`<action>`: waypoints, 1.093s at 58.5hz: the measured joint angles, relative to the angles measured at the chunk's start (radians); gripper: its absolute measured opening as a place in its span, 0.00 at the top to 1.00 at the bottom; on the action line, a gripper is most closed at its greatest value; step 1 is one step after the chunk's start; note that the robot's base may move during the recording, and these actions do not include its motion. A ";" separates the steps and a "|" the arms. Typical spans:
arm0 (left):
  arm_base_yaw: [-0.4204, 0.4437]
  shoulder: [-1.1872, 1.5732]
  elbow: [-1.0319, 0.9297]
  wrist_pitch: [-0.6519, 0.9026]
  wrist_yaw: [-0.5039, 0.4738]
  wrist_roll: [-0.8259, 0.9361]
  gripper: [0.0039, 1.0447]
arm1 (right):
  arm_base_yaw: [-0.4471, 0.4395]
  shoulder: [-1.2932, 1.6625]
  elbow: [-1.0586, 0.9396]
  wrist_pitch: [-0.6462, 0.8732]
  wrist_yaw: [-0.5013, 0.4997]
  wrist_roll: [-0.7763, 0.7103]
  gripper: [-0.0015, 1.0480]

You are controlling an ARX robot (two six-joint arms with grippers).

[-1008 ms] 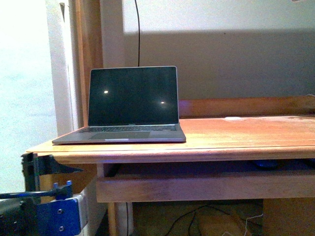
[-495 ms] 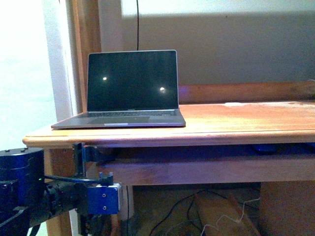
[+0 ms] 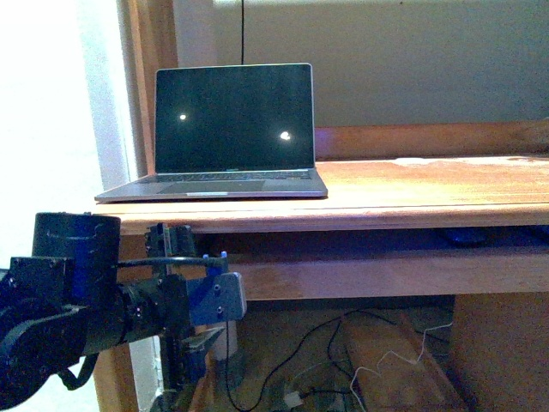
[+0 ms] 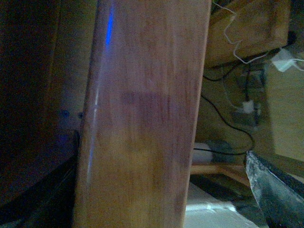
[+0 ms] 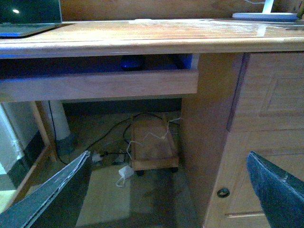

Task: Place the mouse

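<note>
Wooden desk [image 3: 429, 193], laptop [image 3: 232, 120] with illegible bezel lettering, mouse [image 5: 132, 62] on shelf [image 5: 95, 85] beneath

Up beyond the left gripper [image 3: 190, 296], open grey metal laptop with dark screen [image 3: 232, 120], standing on long brown wooden desk [image 3: 412, 193]. Under its top, flat wooden drawer front [image 3: 369, 275]. To the gripper's right, thin dark and white floor cables [image 3: 326, 378].

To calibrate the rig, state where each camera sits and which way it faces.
Front: on the robot's body, facing the desk and open laptop; left arm shows at lower left.
Left wrist: pressed close to a wooden board, cables beyond; one finger at each edge.
Right wrist: low, facing the sliding tray under the desk; right gripper open, empty.
Shared: front and right wrist both show the laptop and sliding tray.
</note>
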 joint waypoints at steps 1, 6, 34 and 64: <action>-0.005 -0.019 -0.011 -0.032 -0.014 -0.027 0.07 | 0.000 0.000 0.000 0.000 0.000 0.000 0.07; -0.027 -0.125 -0.093 -0.153 -0.012 -0.136 0.07 | 0.000 0.000 0.000 0.000 0.002 0.000 0.07; -0.189 -0.483 -0.431 -0.122 0.169 -0.917 0.07 | 0.000 0.000 0.000 0.000 0.002 0.000 0.07; -0.258 -0.969 -0.555 -0.188 -0.349 -1.574 0.07 | 0.000 0.000 0.000 0.000 0.002 0.000 0.07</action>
